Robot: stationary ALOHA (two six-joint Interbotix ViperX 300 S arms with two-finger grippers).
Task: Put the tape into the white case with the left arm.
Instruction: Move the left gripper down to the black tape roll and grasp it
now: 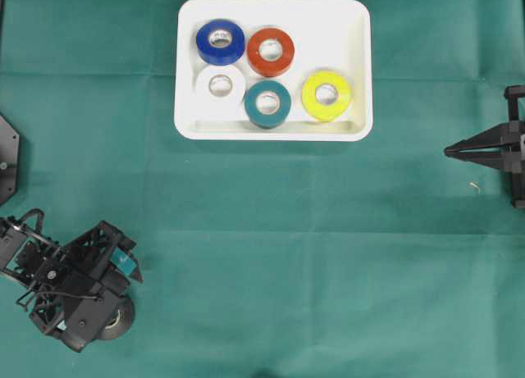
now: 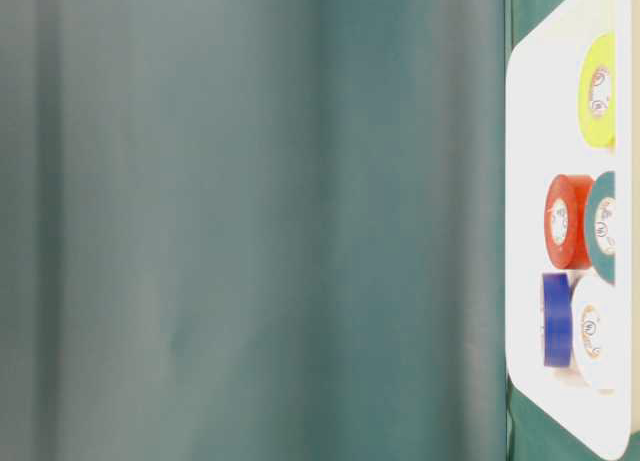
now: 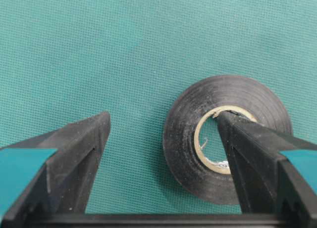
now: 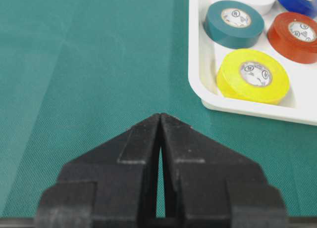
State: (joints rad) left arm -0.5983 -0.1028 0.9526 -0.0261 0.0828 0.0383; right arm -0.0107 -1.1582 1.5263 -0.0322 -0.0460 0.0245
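Tool (image 3: pixel 163 121) finger seemingly inside tape (image 3: pixel 185 139) core.

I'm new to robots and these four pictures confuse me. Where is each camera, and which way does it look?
Overhead: above the table, facing down; white case, left gripper and right gripper show.
Table-level: low, picture turned sideways; green cloth, case, no robot.
Left wrist: on the left arm, facing down between open fingers at a black tape.
Right wrist: on the right arm, over its shut gripper.
Shared: the yellow tape appears overhead, table-level and right wrist.
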